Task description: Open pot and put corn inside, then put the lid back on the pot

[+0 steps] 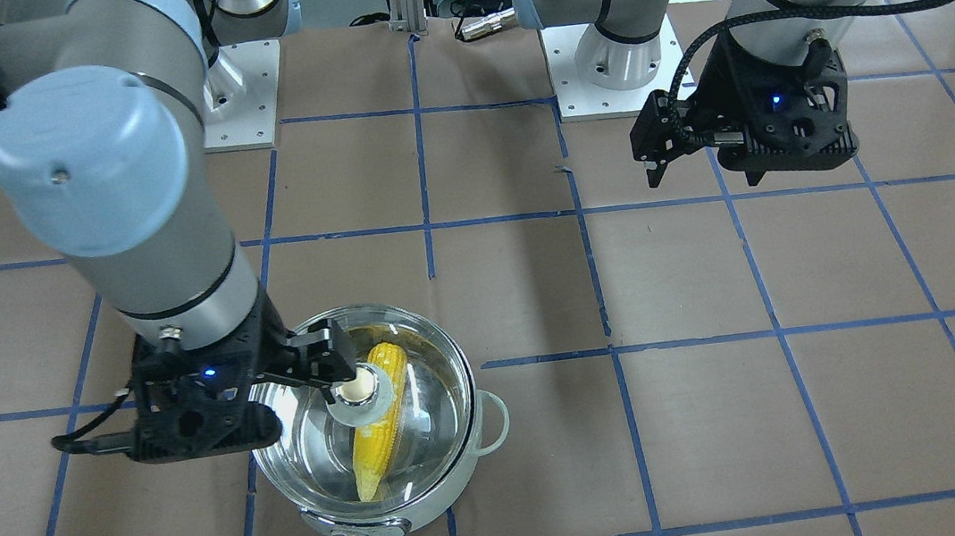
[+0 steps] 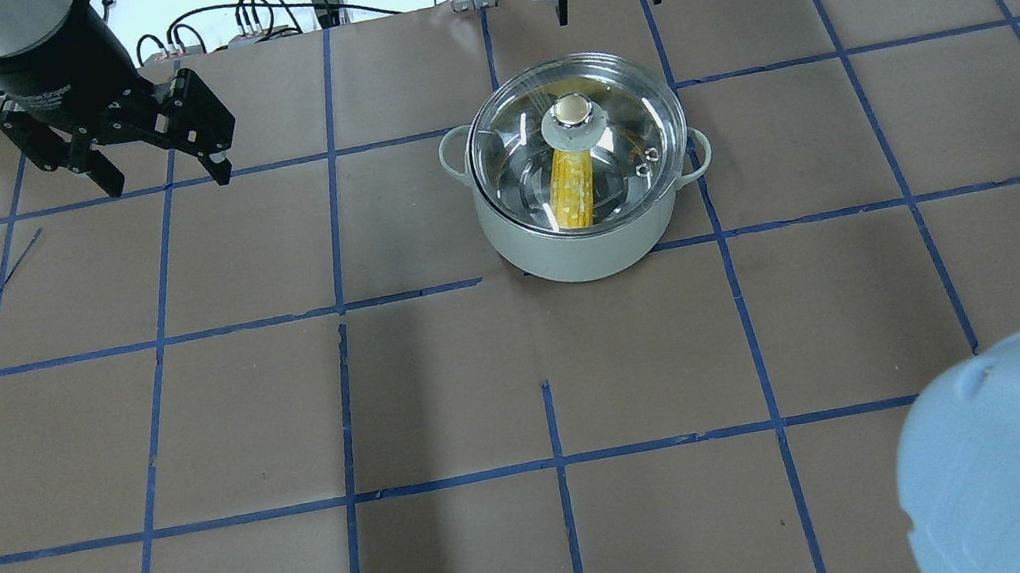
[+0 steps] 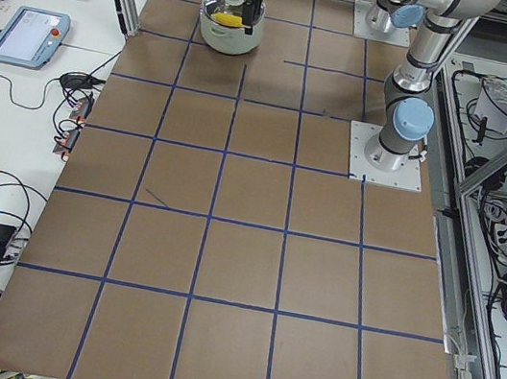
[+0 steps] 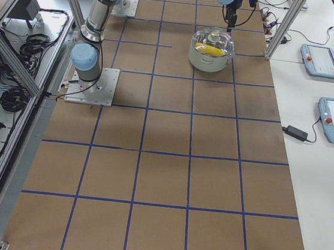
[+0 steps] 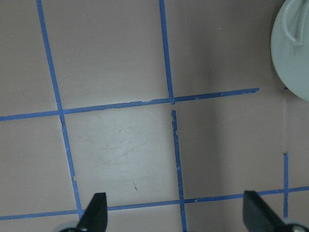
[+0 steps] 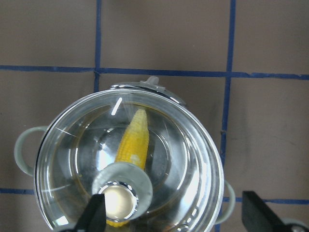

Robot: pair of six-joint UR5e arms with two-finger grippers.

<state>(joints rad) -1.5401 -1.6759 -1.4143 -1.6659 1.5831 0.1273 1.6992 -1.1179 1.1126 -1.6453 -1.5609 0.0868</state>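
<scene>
Lid (image 2: 632, 122) on pot (image 2: 586, 255), corn (image 2: 574, 191) inside; right gripper (image 2: 609, 5) wide above lid; left gripper (image 2: 169, 182) wide.

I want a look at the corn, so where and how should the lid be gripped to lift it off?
Grip the small beige knob at the lid's centre, coming straight down from above, jaws either side of it. The lid lies flat on the pot. Its glass is wide and smooth with no other hold, while the knob stands proud of the metal centre plate.

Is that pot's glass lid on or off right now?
On. The round clear glass lid covers the pale mint-white pot, rim to rim; the yellow corn cob shows through it.
</scene>
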